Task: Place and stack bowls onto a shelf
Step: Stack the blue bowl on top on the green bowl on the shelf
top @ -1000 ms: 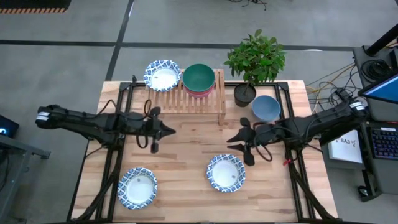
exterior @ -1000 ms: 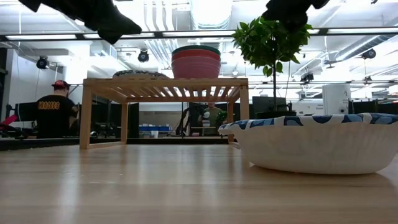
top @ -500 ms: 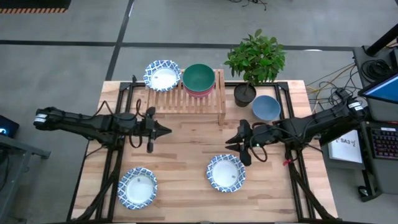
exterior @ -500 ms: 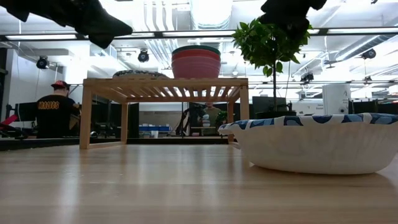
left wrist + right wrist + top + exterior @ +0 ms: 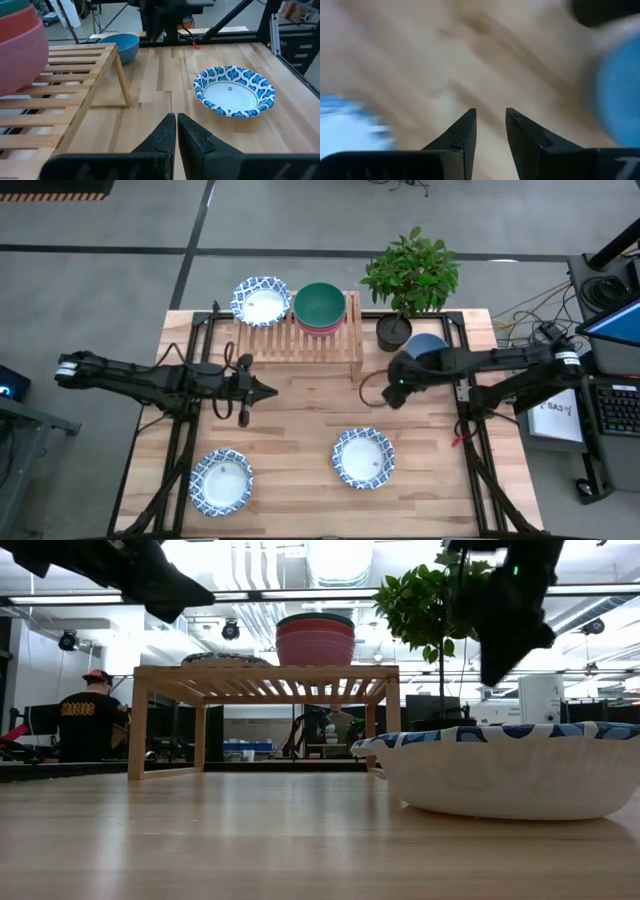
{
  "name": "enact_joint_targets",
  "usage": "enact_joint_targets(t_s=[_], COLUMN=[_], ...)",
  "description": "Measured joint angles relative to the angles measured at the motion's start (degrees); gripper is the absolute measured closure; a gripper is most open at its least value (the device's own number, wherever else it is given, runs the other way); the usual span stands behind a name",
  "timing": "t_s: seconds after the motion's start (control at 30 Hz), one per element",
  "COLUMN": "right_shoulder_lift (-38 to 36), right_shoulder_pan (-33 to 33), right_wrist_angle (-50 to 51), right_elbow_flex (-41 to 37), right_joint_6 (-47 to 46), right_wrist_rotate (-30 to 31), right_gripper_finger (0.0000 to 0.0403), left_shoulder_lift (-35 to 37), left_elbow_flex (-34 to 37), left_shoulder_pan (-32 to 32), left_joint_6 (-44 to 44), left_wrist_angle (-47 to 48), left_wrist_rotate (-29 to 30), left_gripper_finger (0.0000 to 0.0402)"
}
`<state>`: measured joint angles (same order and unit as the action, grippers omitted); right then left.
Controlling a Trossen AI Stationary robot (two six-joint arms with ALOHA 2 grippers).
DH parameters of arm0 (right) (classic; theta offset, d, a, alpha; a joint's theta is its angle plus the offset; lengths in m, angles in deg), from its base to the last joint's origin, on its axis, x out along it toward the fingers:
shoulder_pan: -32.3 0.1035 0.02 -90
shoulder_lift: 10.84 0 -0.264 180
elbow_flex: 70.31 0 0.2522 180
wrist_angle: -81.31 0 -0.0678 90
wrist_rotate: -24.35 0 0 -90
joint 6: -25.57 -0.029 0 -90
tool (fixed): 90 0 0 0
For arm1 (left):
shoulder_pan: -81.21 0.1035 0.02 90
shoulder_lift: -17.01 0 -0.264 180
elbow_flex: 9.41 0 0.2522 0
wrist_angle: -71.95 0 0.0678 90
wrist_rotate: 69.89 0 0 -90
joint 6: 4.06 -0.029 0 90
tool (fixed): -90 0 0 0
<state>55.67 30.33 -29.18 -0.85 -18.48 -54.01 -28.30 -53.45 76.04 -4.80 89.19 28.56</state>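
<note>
Three plain bowls (image 5: 320, 307) and one patterned bowl (image 5: 261, 301) sit on the light-wood shelf (image 5: 300, 342), three bowls remain on the surface; left claw (image 5: 176, 131) closed empty, right claw (image 5: 490, 127) slightly parted, empty.

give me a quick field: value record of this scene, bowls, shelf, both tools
shelf: light-wood rack at the table's far edge
on shelf: patterned bowl beside a stack with the green bowl on top, red and pink under it
blue bowl: on the table beside the plant pot, partly hidden by the right arm
loose patterned bowls: one front left, one front centre
left tool: shut, empty, above the table in front of the shelf
right tool: slightly open, empty, near the blue bowl
stacking: unfinished
</note>
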Motion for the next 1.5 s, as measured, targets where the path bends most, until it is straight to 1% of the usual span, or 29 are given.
enact_joint_targets(t_s=[0.13, 0.27, 0.37, 0.5, 0.67, 0.83, 0.9, 1.13, 1.23, 1.37, 1.5], right_shoulder_lift=[1.82, 3.25, 4.66, 7.02, 10.89, 15.26, 16.96, 21.80, 22.85, 22.84, 21.20], right_shoulder_pan=[-6.94, -12.77, -15.68, -17.66, -18.52, -18.57, -18.61, -18.59, -18.59, -18.54, -17.93], right_wrist_angle=[5.79, 5.34, 5.24, 5.22, 5.05, 4.80, 4.53, 3.34, 3.41, 3.62, 4.40], right_elbow_flex=[-0.62, -0.90, -0.92, -0.92, -1.03, -1.03, -1.05, -1.05, -1.05, -1.05, -1.05], right_joint_6=[1.23, 6.02, 8.76, 11.31, 12.57, 12.63, 12.61, 13.36, 13.67, 13.38, 11.65], right_wrist_rotate=[0.52, 0.63, 0.83, 4.11, 5.48, 10.85, 11.91, 11.98, 11.98, 10.25, 7.67], right_gripper_finger=[0.0310, 0.0310, 0.0310, 0.0310, 0.0310, 0.0310, 0.0310, 0.0313, 0.0335, 0.0384, 0.0392], left_shoulder_lift=[-0.60, -0.70, -0.60, -0.51, -0.48, -0.46, -0.46, -0.46, -0.46, -0.46, -0.57], left_elbow_flex=[0.00, 0.00, 0.00, 0.00, 0.00, 0.00, 0.00, 0.00, 0.00, 0.00, 0.00], left_shoulder_pan=[0.00, 0.00, 0.00, 0.00, 0.00, 0.00, 0.00, 0.00, 0.00, 0.00, 0.00], left_joint_6=[-0.19, -0.97, -1.50, -1.73, -1.73, -2.33, -2.60, -2.60, -2.60, -2.60, -2.62], left_wrist_angle=[0.00, -0.04, -0.05, -0.04, -0.06, -0.06, -0.06, -0.06, -0.06, -0.06, -0.38], left_wrist_rotate=[0.00, 0.02, 0.07, 0.13, 0.13, 0.15, 0.15, 0.15, 0.15, 0.15, 0.15], left_gripper_finger=[0.0400, 0.0400, 0.0400, 0.0400, 0.0400, 0.0400, 0.0400, 0.0400, 0.0400, 0.0400, 0.0400])
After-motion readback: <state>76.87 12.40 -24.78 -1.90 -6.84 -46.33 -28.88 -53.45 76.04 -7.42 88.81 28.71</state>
